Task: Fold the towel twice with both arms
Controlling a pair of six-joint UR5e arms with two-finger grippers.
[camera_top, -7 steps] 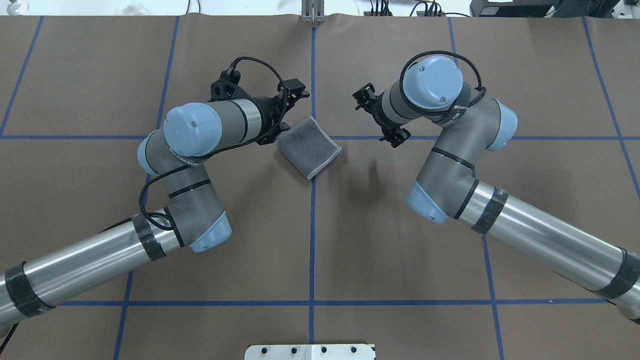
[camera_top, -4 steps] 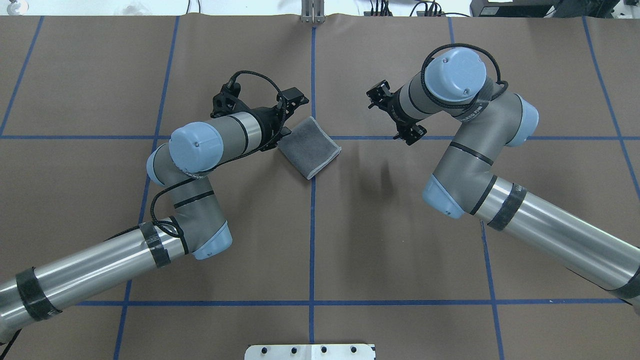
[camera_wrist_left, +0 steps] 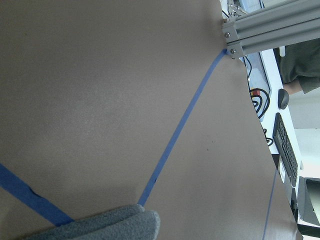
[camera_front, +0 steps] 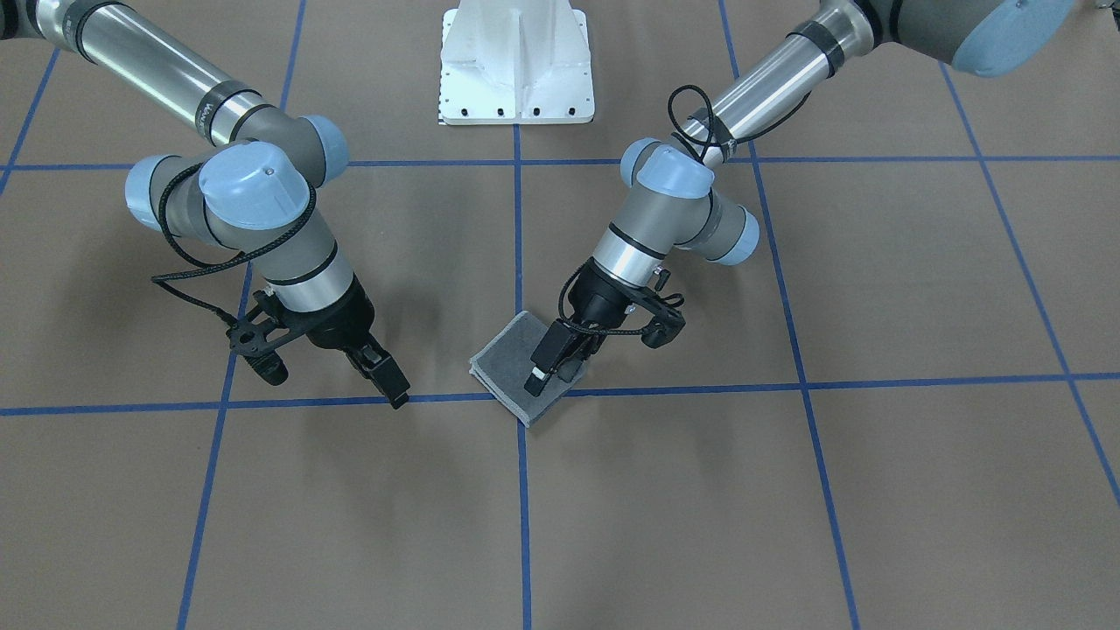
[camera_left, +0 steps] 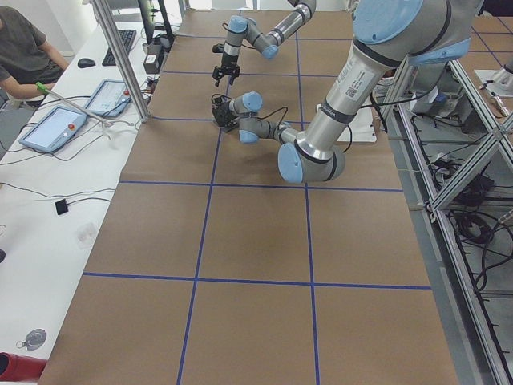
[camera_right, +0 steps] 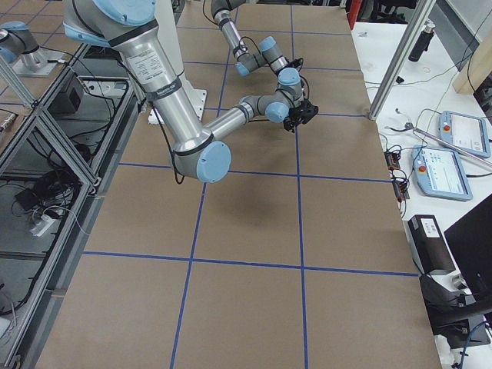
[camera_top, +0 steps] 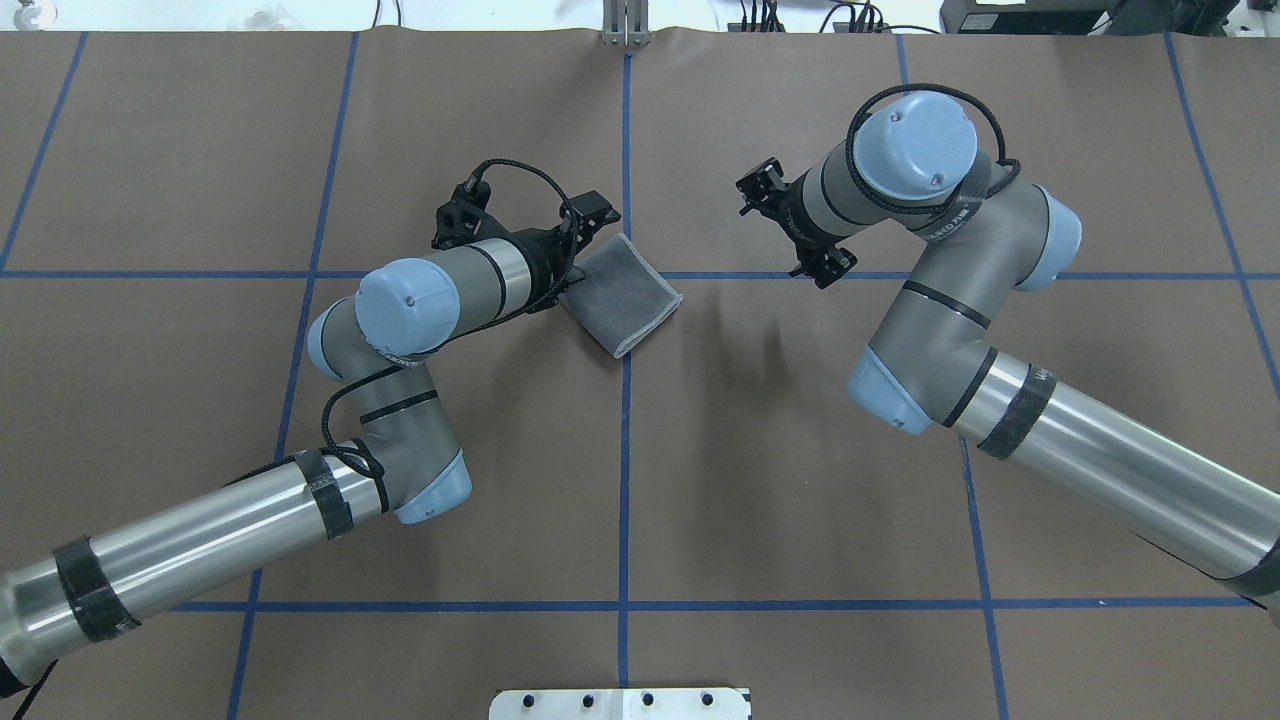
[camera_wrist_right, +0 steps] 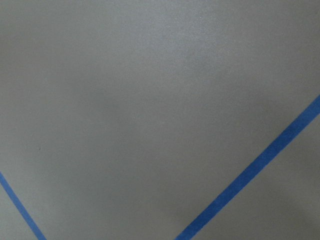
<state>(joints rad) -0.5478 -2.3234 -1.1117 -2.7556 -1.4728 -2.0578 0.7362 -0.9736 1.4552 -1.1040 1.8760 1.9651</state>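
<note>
The towel (camera_top: 622, 295) lies folded into a small rectangle at the table's middle, dark grey face up with a light hem. It also shows in the front view (camera_front: 510, 367), and its edge shows in the left wrist view (camera_wrist_left: 110, 225). My left gripper (camera_front: 551, 374) is over the towel's edge on my left, fingers wide apart. Overhead, it (camera_top: 572, 268) touches that edge. My right gripper (camera_front: 398, 398) hangs above bare table, well clear of the towel. It shows side-on, and it is open.
Brown paper with blue tape lines (camera_top: 625, 450) covers the table. The white pedestal base (camera_front: 516, 61) stands at the robot's side. A metal post (camera_top: 625, 25) stands at the far edge. A side desk with tablets (camera_left: 56, 128) is beyond the table.
My left gripper has moved down over the towel's edge. My right arm drew back to the right, away from the towel, then nearly stopped. The towel has not moved.
</note>
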